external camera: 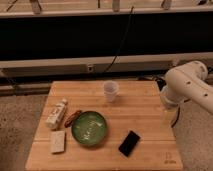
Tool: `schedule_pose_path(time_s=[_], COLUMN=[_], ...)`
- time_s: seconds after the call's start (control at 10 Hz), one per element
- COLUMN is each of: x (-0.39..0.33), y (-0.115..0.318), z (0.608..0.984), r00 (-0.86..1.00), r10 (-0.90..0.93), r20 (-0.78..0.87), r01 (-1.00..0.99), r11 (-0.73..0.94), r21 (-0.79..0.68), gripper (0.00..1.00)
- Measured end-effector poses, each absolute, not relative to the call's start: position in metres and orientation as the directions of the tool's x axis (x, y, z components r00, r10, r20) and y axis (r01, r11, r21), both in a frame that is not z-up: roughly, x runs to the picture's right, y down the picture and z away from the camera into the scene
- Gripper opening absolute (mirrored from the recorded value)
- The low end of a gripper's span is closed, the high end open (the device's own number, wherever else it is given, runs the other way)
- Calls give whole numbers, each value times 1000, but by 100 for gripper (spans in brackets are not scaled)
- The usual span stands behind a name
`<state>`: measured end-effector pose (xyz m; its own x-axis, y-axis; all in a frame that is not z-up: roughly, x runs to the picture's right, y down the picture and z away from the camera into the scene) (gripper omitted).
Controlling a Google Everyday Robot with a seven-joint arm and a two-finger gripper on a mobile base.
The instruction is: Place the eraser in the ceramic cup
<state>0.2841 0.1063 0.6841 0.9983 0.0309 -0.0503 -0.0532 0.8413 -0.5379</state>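
Note:
The eraser [129, 143], a flat black block, lies on the wooden table [145, 115] near the front, right of centre. The ceramic cup [111, 91], small and whitish, stands upright towards the table's back, at the centre. My white arm [187, 90] hangs over the table's right edge. The gripper [173, 118] shows only as a pale part below the arm at that edge. It is well to the right of the cup and above right of the eraser, touching neither.
A wide green bowl [89, 128] sits left of the eraser. A pale beige block [58, 141], a small white bottle [56, 113] and a reddish item [74, 117] lie at the left. A dark wall with a cable stands behind the table.

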Motion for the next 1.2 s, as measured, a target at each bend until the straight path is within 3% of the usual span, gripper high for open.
schedule_pose_path(time_s=[1.2], x=[208], y=[164], z=[711], r00=[997], r10=[-67], r20=[50], r01=[83], r11=[837], r21=[-541], gripper=[80])
